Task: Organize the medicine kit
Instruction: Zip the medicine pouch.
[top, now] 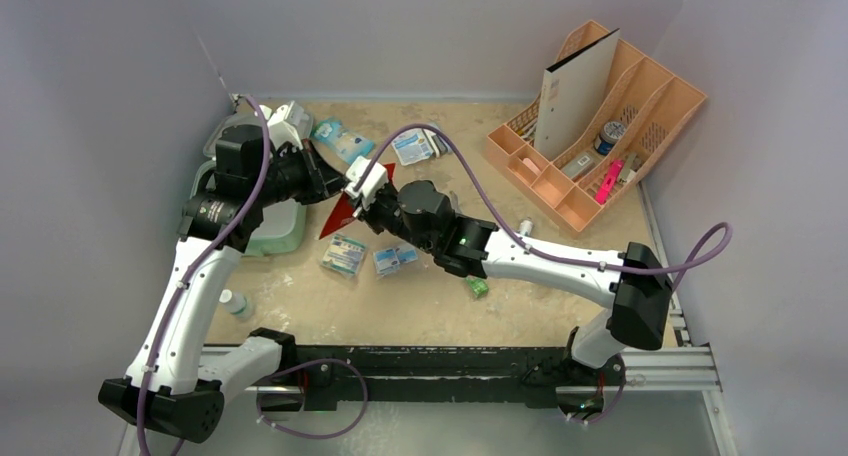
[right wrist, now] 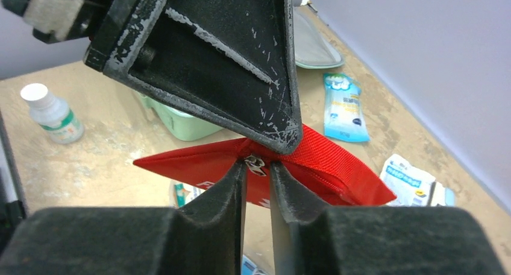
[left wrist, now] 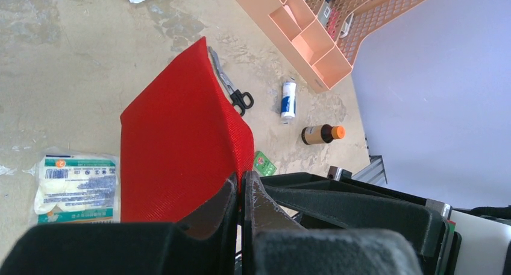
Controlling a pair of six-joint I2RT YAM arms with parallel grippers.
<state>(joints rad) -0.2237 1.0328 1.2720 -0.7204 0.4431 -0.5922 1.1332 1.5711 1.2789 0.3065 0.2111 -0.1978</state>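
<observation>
The red pouch point(left wrist: 181, 136) hangs above the desk point(top: 420, 311), the left end effector point(left wrist: 241, 181) clamped on its edge and the right end effector point(right wrist: 258, 169) pinching its zipper, with the mint-green medicine kit point(top: 283, 233) on the desk's left side.

medicine kit point(top: 285, 234) at left side of table point(top: 420, 316), pouch point(top: 338, 216) just right of it, left gripper point(left wrist: 242, 178) and right gripper point(right wrist: 258, 166) both pinching pouch, two packets point(top: 345, 253) just in front, two more packets point(top: 413, 146) behind, bottle point(top: 236, 303) near-left, desk organizer point(top: 668, 116) far-right corner
</observation>
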